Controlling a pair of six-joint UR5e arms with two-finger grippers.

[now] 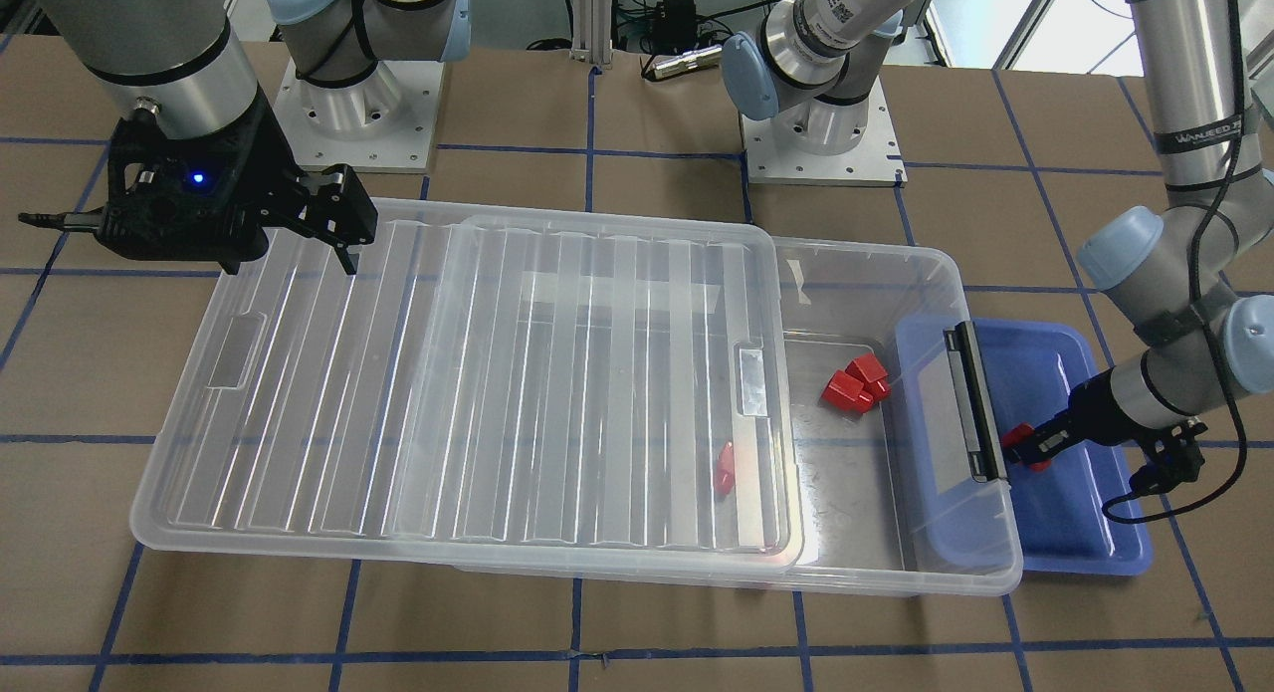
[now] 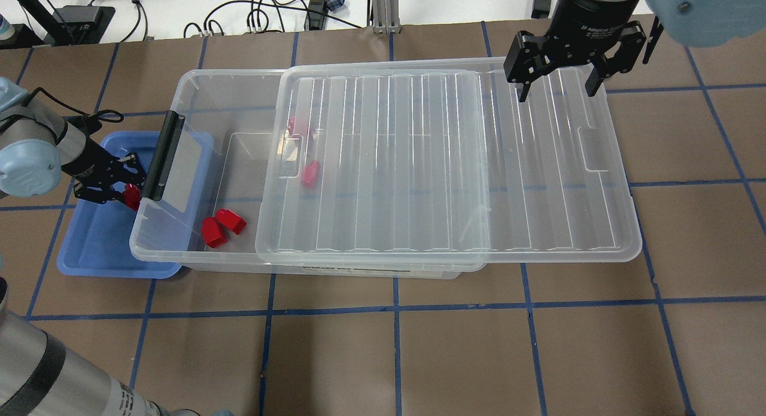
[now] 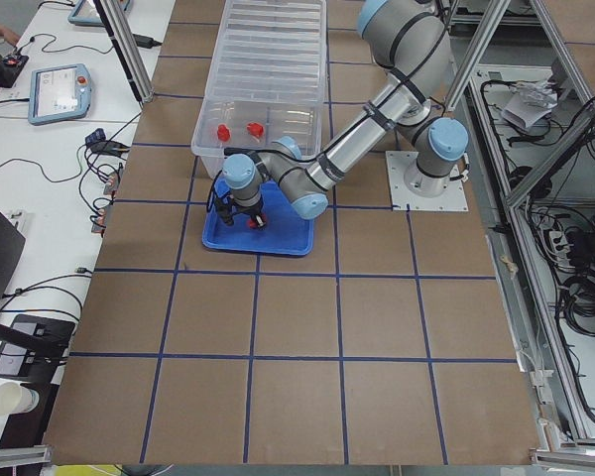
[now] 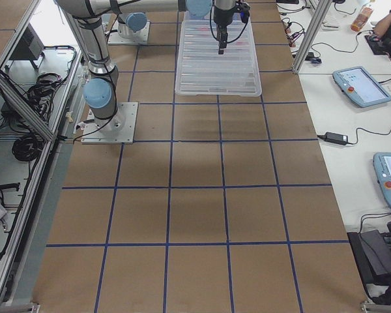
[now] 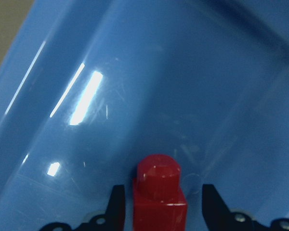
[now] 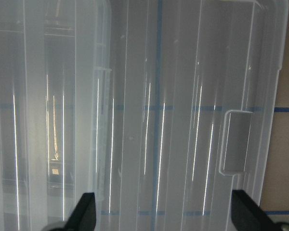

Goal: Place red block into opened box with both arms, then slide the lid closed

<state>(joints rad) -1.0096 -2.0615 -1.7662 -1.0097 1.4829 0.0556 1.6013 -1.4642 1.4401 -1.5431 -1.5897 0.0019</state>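
Observation:
A red block (image 5: 159, 192) stands on the floor of the blue tray (image 2: 96, 248), just outside the clear box (image 2: 203, 99). My left gripper (image 2: 122, 191) is open and straddles this block (image 1: 1025, 443), with a thin gap on each side. The ribbed lid (image 2: 449, 158) lies on the box, slid toward my right, so the end by the black latch bar (image 2: 161, 155) is uncovered. My right gripper (image 2: 559, 93) hangs open over the lid's far corner, holding nothing.
Two red blocks (image 2: 222, 225) lie in the uncovered end of the box. Two more (image 2: 310, 173) show through the lid's edge. The lid overhangs the box on my right. Brown table with blue grid lines surrounds everything.

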